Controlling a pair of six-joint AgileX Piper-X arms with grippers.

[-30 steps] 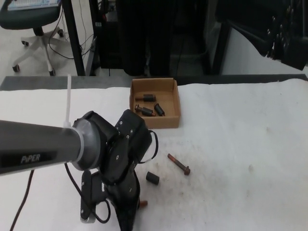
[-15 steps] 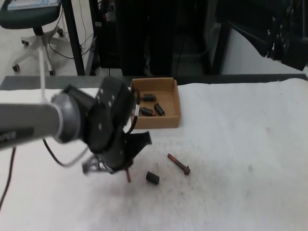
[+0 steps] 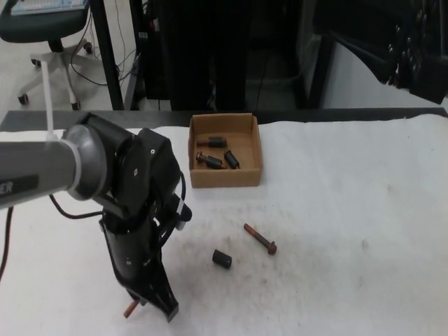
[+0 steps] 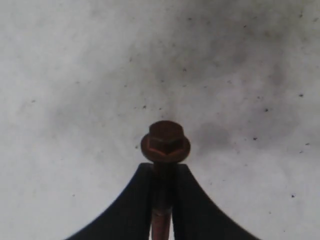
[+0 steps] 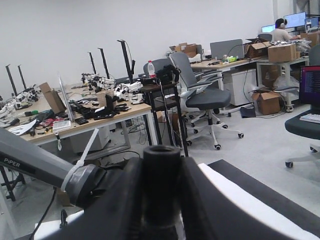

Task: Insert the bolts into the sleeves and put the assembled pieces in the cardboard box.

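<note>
My left gripper (image 3: 149, 302) points down at the white bench near its front left, shut on a rusty bolt (image 3: 131, 308). In the left wrist view the bolt's hex head (image 4: 165, 142) sticks out past the black fingertips (image 4: 134, 197), just over the cloth. My right gripper (image 5: 161, 175) is raised toward the room and is shut on a black sleeve (image 5: 161, 155), open end up. A loose bolt (image 3: 260, 239) and a loose black sleeve (image 3: 222, 258) lie mid-bench. The cardboard box (image 3: 225, 179) behind them holds several dark pieces.
The bench is covered with a white cloth (image 3: 350, 210), with free room on its right half. A dark strip runs along the bench's far edge (image 3: 350, 113). Black frames and an office chair (image 3: 49, 35) stand beyond it.
The left arm lifted with the bolt, swung left, and has come down again nearer the front left of the bench. The loose bolt, sleeve and box have not moved.
</note>
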